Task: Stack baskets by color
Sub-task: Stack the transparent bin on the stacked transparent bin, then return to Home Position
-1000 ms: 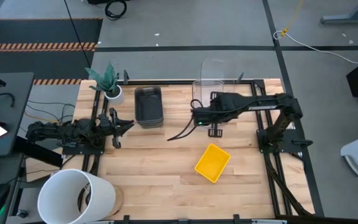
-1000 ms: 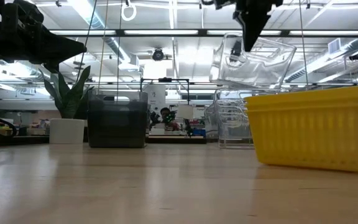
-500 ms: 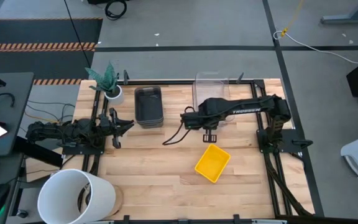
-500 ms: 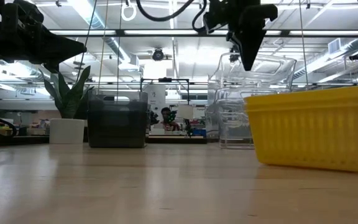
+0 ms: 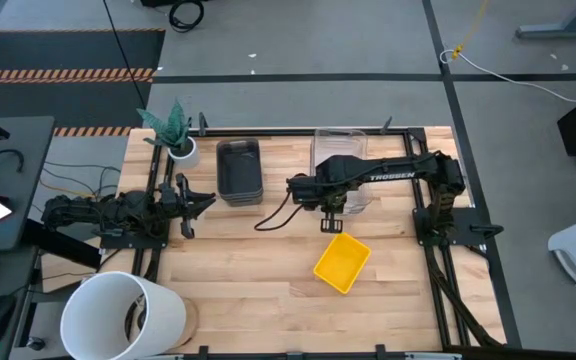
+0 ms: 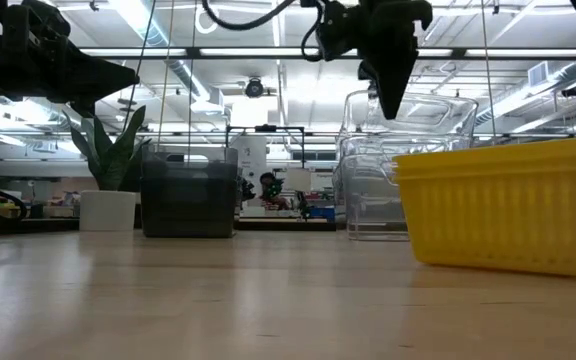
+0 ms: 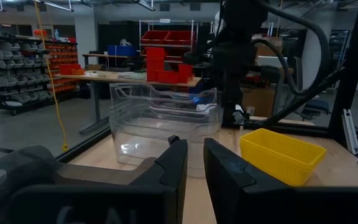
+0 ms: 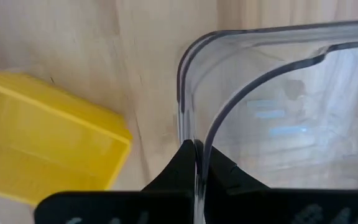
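My right gripper (image 5: pixel 328 205) points down at the table's middle, shut on the top clear basket (image 8: pixel 272 93). That basket sits over the other clear baskets (image 6: pixel 373 190) at the far side. A yellow basket (image 5: pixel 342 262) rests on its bottom on the table, nearer than the gripper. Left of the clear ones stand the dark grey baskets (image 5: pixel 239 170). My left gripper (image 5: pixel 200 200) waits level at the left edge, its fingers a little apart with nothing between them. My right gripper pinches the top clear basket's near short wall (image 8: pixel 194 134), close to a corner, with one finger inside the basket and one outside. The fingers come from above, pointing down. The basket hangs about level, lowered into the clear stack; whether it rests there I cannot tell.
A small white plant pot (image 5: pixel 181 150) stands at the far left, beside the dark grey baskets. A big white bucket (image 5: pixel 123 315) stands at the near left corner. Black frame rails (image 5: pixel 268 131) run along the table's far and side edges. Bare wood lies between the yellow basket and the bucket.
My right gripper has come down and toward the table's near left, tipping until it points straight down. The clear basket it holds, earlier raised and tilted over the far edge, has swung level and sunk onto the clear stack.
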`<state>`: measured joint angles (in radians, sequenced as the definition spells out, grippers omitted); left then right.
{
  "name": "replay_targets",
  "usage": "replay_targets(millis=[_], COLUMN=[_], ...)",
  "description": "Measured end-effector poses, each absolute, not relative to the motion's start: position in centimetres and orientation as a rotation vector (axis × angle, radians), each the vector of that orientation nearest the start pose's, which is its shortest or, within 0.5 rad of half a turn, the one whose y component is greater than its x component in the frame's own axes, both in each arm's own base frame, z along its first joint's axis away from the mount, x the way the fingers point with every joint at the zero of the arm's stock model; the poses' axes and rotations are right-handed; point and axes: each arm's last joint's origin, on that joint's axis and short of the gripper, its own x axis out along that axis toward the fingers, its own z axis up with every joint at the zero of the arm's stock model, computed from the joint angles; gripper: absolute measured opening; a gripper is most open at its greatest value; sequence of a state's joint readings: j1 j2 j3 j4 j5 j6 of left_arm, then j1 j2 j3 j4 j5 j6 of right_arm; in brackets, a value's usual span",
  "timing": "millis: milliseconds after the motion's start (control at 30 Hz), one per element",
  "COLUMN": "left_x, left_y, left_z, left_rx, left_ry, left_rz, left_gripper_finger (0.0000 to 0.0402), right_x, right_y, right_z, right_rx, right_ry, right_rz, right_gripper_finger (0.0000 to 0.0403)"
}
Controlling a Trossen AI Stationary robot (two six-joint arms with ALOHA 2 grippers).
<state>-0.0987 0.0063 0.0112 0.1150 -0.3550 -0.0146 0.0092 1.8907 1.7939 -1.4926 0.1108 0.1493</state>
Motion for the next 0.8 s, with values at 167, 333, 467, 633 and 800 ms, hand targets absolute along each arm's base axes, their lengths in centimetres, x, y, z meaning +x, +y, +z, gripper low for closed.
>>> replay_targets(millis=[167, 333, 467, 633, 800], left_x=[9.5, 9.5, 9.5, 9.5, 9.5], left_y=[0.1, 0.1, 0.1, 0.1, 0.1], left_z=[17.8, 17.8, 17.8, 17.8, 17.8], left_rx=[-0.041, -0.042, -0.042, -0.041, -0.041], left_ry=[-0.119, -0.118, -0.119, -0.118, -0.118], left_rz=[0.255, 0.255, 0.255, 0.255, 0.256], left_gripper_finger=[0.0063, 0.0058, 0.0055, 0.0061, 0.0062], right_x=[35.8, 36.3, 36.6, 36.8, 36.6], right_y=[0.0, 0.1, 0.0, -0.1, -0.5], right_z=[28.5, 27.9, 28.0, 28.0, 28.8], right_rx=[0.038, 0.049, 0.060, 0.058, 0.045], right_ry=[1.572, 1.576, 1.535, 1.517, 1.479], right_rz=[-0.202, -0.189, -0.185, -0.182, -0.166], right_gripper_finger=[0.0019, 0.0057, 0.0094, 0.0133, 0.0154])
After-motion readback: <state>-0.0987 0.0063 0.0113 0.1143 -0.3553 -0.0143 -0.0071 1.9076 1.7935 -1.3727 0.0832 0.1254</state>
